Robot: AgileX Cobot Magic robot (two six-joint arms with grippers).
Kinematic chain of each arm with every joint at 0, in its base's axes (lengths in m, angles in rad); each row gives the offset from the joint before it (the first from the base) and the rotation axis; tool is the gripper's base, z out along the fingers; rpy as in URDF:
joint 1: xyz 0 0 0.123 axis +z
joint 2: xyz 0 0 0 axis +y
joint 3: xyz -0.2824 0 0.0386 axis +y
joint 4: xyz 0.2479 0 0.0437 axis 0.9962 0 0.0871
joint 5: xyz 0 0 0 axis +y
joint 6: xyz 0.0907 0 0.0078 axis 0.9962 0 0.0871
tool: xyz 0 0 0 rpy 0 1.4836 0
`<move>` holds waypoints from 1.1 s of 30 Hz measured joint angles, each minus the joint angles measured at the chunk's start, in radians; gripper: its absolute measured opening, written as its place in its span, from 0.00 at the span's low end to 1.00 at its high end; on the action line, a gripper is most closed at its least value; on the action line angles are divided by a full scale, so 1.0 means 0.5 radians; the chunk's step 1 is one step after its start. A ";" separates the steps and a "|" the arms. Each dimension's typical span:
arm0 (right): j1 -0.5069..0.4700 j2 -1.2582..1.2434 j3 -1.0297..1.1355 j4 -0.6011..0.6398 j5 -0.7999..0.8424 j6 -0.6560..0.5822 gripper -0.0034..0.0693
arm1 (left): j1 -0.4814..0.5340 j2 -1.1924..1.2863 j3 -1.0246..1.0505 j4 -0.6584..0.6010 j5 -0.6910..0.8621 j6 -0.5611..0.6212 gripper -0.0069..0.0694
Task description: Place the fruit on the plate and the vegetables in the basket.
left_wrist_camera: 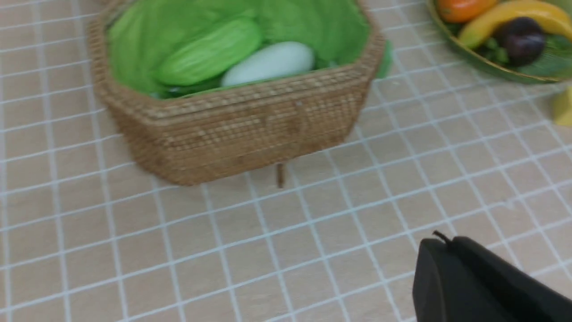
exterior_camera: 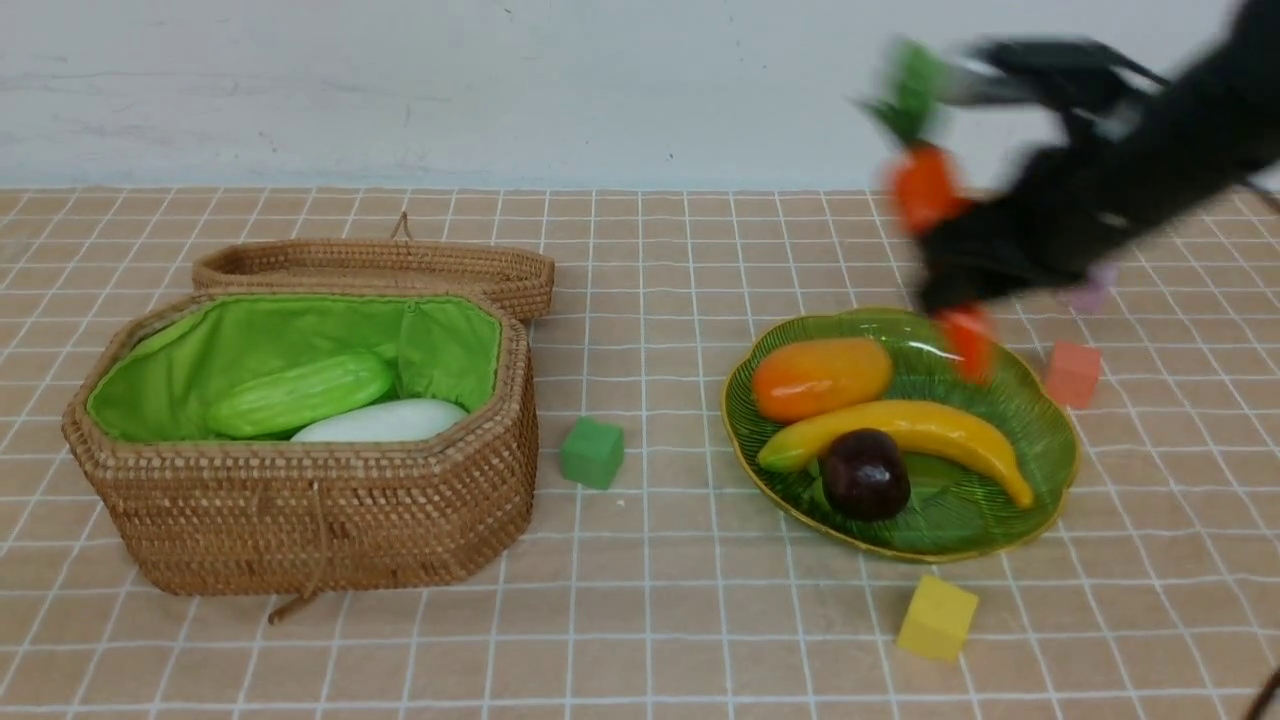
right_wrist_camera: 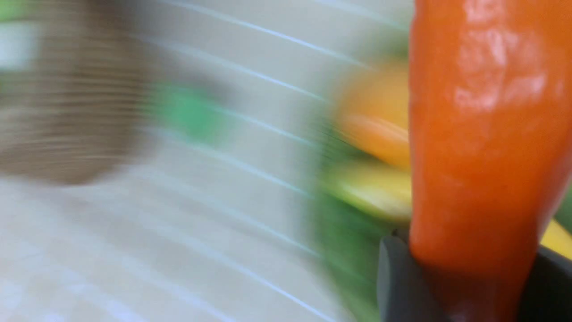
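At left of the front view, the basket (exterior_camera: 300,500) stands open, holding the gourd (exterior_camera: 300,392) and radish (exterior_camera: 385,422). Right of centre, the plate (exterior_camera: 1040,420) carries mango (exterior_camera: 820,377), banana (exterior_camera: 910,432) and mangosteen (exterior_camera: 865,473). Upper right, the blurred right gripper (exterior_camera: 945,270) clamps the carrot (exterior_camera: 925,185) mid-body, clear of the table. The left gripper (left_wrist_camera: 469,281) is closed, empty.

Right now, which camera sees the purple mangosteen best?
The front view: the mangosteen sits sharp and whole on the plate. The left wrist view shows it at the frame's edge. The right wrist view is too blurred to show it.
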 joint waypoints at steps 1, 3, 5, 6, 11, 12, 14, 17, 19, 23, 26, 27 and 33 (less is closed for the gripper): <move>0.000 0.000 -0.014 0.000 -0.005 -0.028 0.44 | 0.000 0.000 0.000 0.003 0.004 -0.003 0.07; 0.227 0.083 -0.177 0.151 -0.063 -0.267 0.44 | 0.000 0.000 0.000 0.015 0.030 -0.013 0.07; 0.475 0.252 -0.420 0.273 -0.153 -0.554 0.44 | 0.000 0.000 0.000 0.017 0.052 -0.020 0.07; 0.550 0.331 -0.518 0.293 -0.189 -0.616 0.44 | 0.000 0.000 0.000 0.017 0.052 -0.024 0.07; 0.729 0.685 -0.884 0.314 -0.282 -0.752 0.44 | 0.000 0.000 0.000 0.015 0.052 -0.025 0.07; 0.758 0.803 -0.988 0.307 -0.303 -0.789 0.44 | 0.000 0.000 0.000 0.003 0.052 -0.025 0.07; 0.780 0.936 -1.094 0.274 -0.334 -0.814 0.45 | 0.000 0.000 0.000 -0.028 0.052 -0.025 0.07; 0.791 1.081 -1.193 0.227 -0.399 -0.829 0.60 | 0.000 0.000 0.000 -0.097 0.052 -0.015 0.07; 0.791 1.115 -1.212 0.206 -0.397 -0.832 0.76 | 0.000 0.000 0.000 -0.136 0.050 0.011 0.07; 0.791 1.043 -1.225 0.105 -0.211 -0.711 0.96 | 0.000 0.000 0.000 -0.214 -0.004 0.078 0.07; 0.791 0.854 -1.225 -0.115 0.127 -0.372 0.93 | 0.000 -0.028 0.005 -0.232 -0.101 0.163 0.07; 0.791 0.837 -1.225 -0.134 0.191 -0.341 0.92 | 0.000 -0.035 0.009 -0.236 -0.126 0.169 0.07; 0.725 0.299 -1.063 -0.749 0.748 0.341 0.39 | 0.000 -0.514 0.395 -0.340 -0.743 0.274 0.07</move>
